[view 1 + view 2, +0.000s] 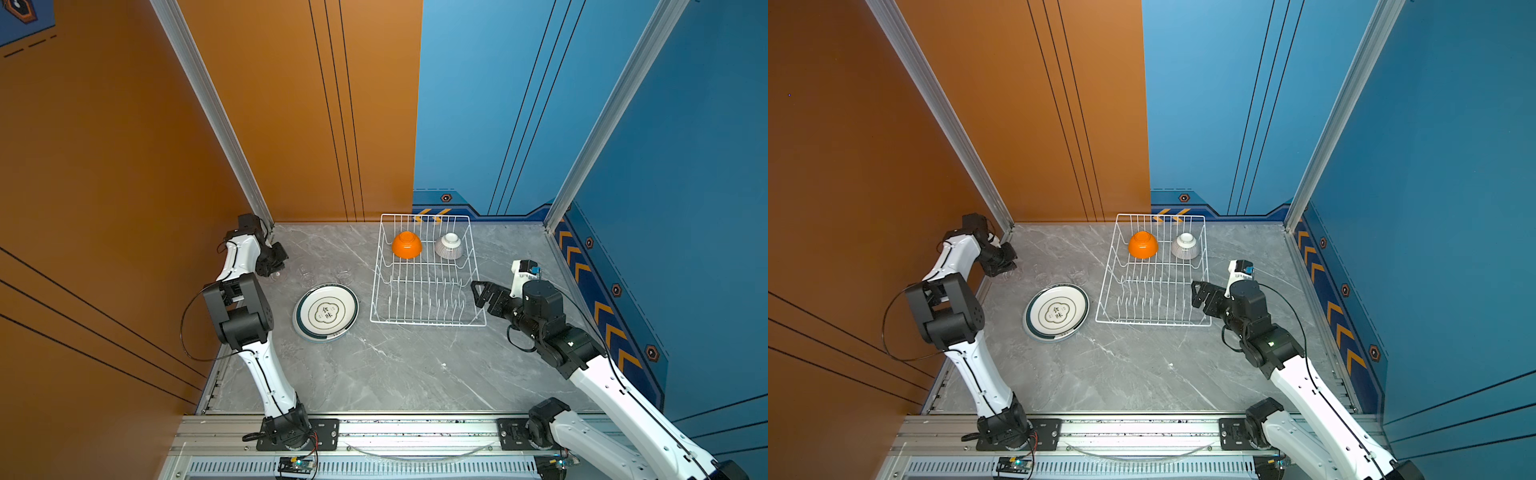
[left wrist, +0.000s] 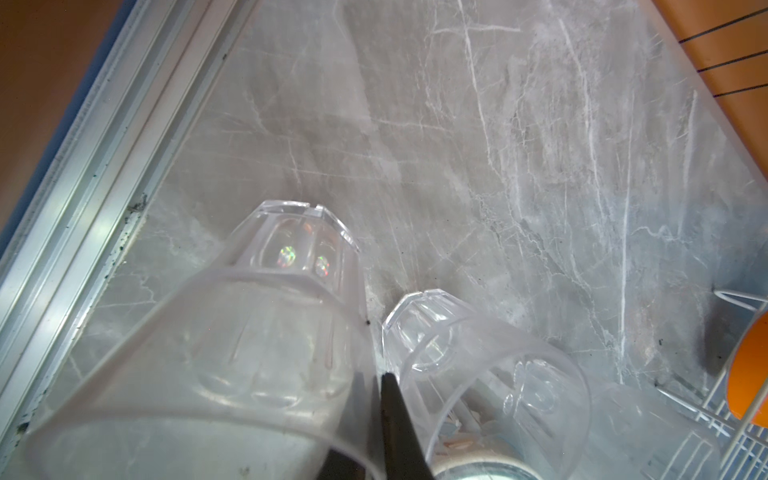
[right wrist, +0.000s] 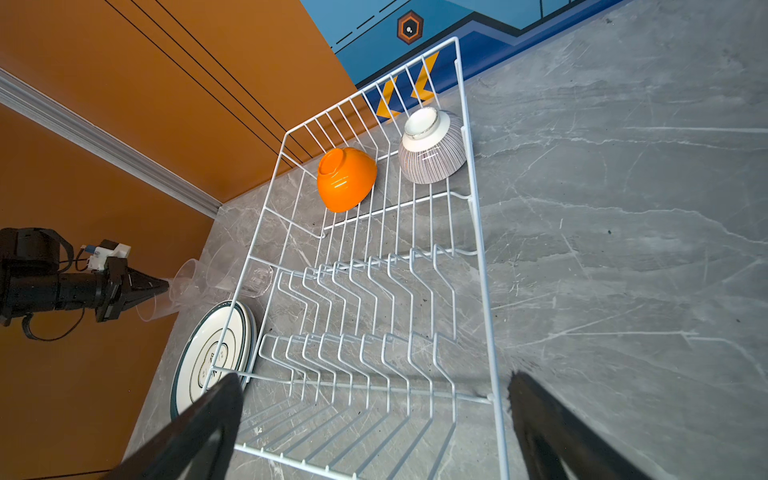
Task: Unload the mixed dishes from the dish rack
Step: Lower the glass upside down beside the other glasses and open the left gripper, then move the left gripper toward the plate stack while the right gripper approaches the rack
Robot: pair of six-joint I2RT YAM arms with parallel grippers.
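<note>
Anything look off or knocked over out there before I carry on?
Nothing broken or spilled. The orange bowl and striped bowl sit upside down in the dish rack, normal for draining. The one oddity: the clear glass pinched in the left gripper looks tilted, close beside a second glass.

white rack [image 1: 428, 323] holds upturned orange bowl [image 1: 407, 245] and ribbed bowl [image 1: 449, 246]; teal-rimmed plates [image 1: 326, 311], clear glasses [image 2: 478, 353] beside it.

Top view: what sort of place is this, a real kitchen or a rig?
Most likely a robot test cell, not a kitchen. The left arm and right arm stand on an aluminium rail. Printed wall panels enclose a marble-look tabletop holding a rack.
</note>
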